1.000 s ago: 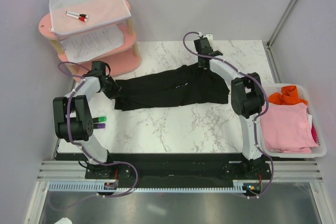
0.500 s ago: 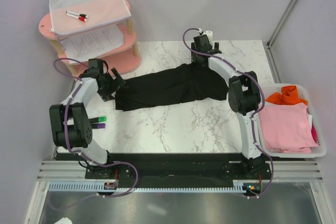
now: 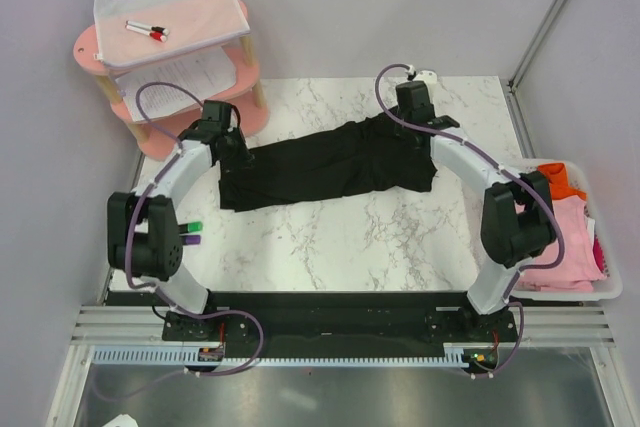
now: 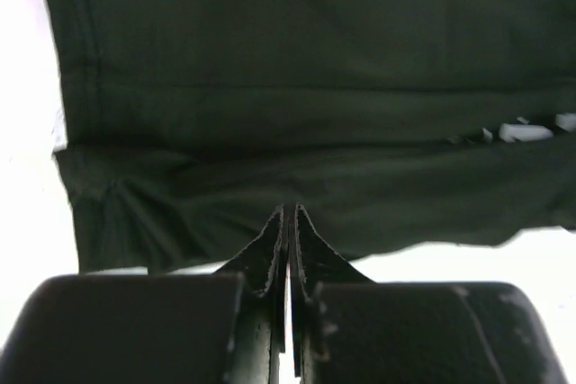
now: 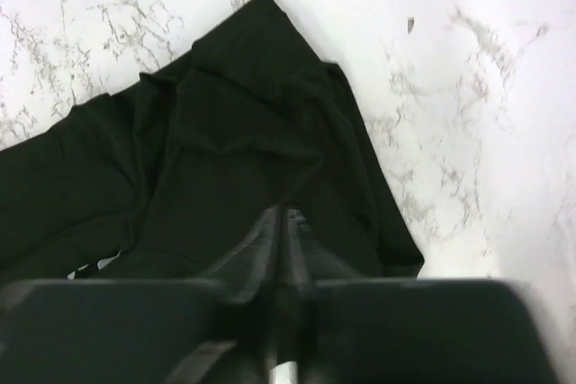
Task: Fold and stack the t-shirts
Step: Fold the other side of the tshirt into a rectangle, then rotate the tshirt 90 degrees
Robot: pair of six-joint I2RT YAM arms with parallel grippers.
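Black t-shirt (image 3: pixel 320 162) across the table (image 3: pixel 330 237) (long, rumpled)

Black t-shirt (image 5: pixel 234 132) is lying rumpled on the marble worktop (image 5: pixel 468 87), folds running everywhere and one corner poking up toward the far edge. The right hand (image 5: pixel 283 222) is raised over the shirt's right end, with its fingers (image 5: pixel 261 242) drawn nearly together and tips clear of the cloth. It's pretty blurry, but I can tell that no fabric is pinched.
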